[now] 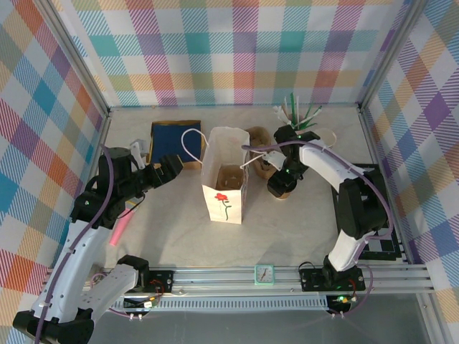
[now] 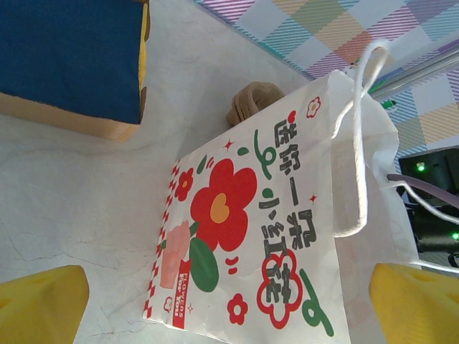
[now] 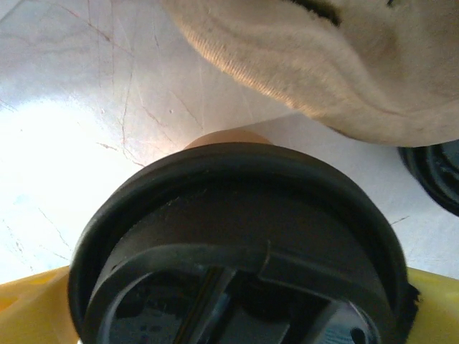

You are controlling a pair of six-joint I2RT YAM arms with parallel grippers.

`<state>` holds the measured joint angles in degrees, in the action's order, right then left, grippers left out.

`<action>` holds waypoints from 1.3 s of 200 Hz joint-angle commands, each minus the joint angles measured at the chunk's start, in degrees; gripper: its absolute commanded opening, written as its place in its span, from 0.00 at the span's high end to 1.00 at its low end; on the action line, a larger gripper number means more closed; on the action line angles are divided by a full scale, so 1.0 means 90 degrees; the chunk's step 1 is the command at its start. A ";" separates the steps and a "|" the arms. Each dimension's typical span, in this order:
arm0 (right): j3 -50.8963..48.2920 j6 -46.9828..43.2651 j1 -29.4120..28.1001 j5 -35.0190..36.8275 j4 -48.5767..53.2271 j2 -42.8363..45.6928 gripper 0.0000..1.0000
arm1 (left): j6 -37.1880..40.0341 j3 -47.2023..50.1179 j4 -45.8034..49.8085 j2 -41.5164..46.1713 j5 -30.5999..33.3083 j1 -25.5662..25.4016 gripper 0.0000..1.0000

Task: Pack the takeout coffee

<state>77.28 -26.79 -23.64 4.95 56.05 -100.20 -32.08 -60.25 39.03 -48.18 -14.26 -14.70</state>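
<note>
The takeout coffee (image 1: 283, 189), a small brown paper cup, is just right of the white flowered paper bag (image 1: 224, 188). Its black lid (image 3: 237, 244) is very close in the right wrist view, with a yellow finger (image 3: 29, 308) on each side. My right gripper (image 1: 282, 178) is open around it from above. The bag (image 2: 251, 236) stands upright and open at mid-table, with something brown inside. My left gripper (image 1: 169, 169) hovers left of the bag, its yellow fingertips (image 2: 43, 304) spread wide and holding nothing.
A blue tan-edged board (image 1: 174, 140) lies behind the left gripper. A brown moulded cup tray (image 1: 259, 140) sits behind the bag, with green and white sticks (image 1: 297, 113) beyond it. A spare black lid (image 3: 437, 172) lies nearby. A black board (image 1: 376, 208) occupies the right edge.
</note>
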 commanded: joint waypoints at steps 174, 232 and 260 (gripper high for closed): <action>-0.0611 0.0607 -0.0136 0.0366 -0.0632 -0.0331 0.01 | 0.0039 0.0122 -0.0039 0.0119 0.0032 0.0051 0.00; -0.0673 0.0764 -0.0168 0.0500 -0.0855 -0.0399 0.01 | 0.0028 0.0122 -0.0030 0.0138 0.0022 0.0051 0.00; -0.0694 0.0798 -0.0166 0.0383 -0.0876 -0.0456 0.01 | 0.0038 0.0112 0.0009 0.0160 0.0049 0.0051 0.00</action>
<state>71.96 -20.86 -24.77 9.02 48.64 -103.46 -32.10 -59.37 38.94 -47.75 -14.24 -14.70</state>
